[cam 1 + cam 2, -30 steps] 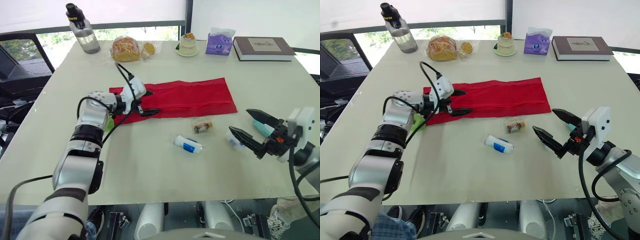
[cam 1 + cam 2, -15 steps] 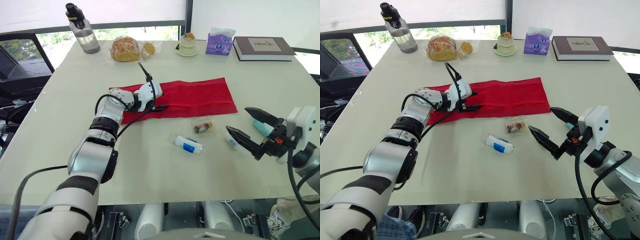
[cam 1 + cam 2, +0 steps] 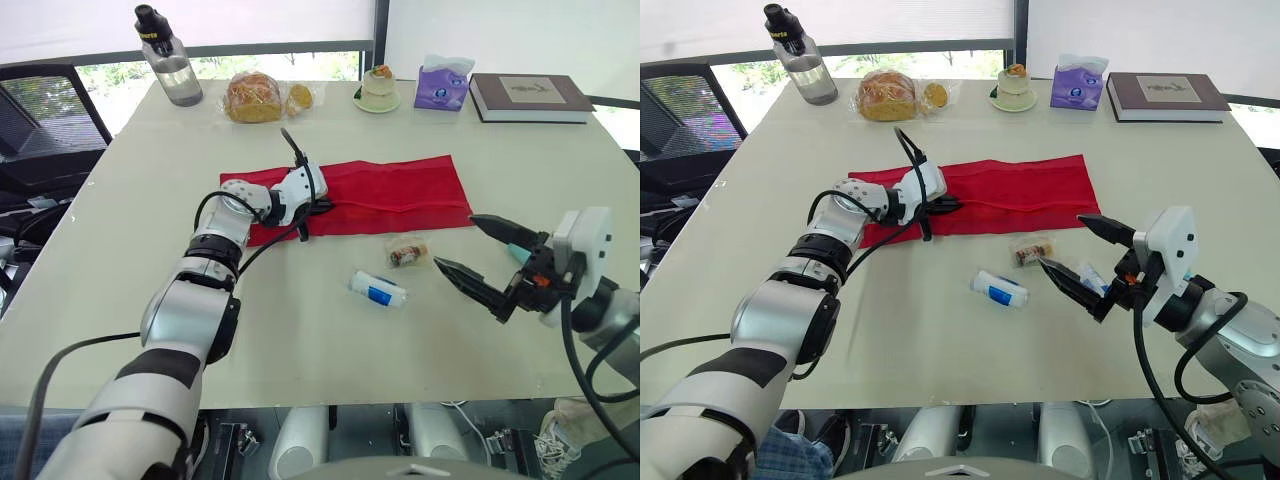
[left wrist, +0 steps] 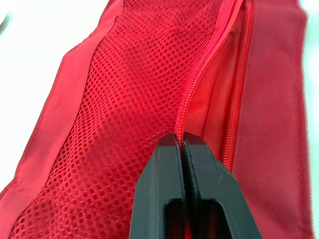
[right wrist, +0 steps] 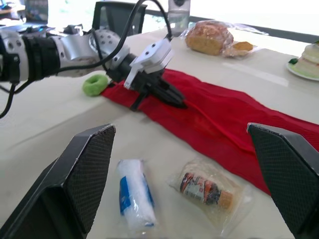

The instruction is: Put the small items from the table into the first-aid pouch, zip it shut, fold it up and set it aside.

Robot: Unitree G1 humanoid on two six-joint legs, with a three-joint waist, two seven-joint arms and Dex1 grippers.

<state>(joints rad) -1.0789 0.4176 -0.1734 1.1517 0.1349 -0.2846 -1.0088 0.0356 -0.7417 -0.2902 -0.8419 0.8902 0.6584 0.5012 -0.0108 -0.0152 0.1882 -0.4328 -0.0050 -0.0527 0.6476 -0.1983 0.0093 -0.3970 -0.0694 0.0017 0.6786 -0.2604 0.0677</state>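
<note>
Pouch (image 3: 395,190), red, lies flat on the table (image 3: 300,340). Your left gripper (image 4: 180,140) is pinched tight on its zipper (image 4: 199,82), at the mesh end. Your right gripper (image 3: 456,241) hangs with fingers wide apart, just beside the bagged bottle (image 3: 406,252) and near the blue-labelled roll (image 3: 378,290). The print on both is too small to read.

2 head eyes overlook the table (image 3: 300,340); 2 wrist cameras share the pouch (image 4: 139,99).

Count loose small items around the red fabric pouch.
5: white-blue roll, clear-wrapped bottle before pouch; green ring at left end; teal tube, clear packet by right gripper. Others possibly hidden.
</note>
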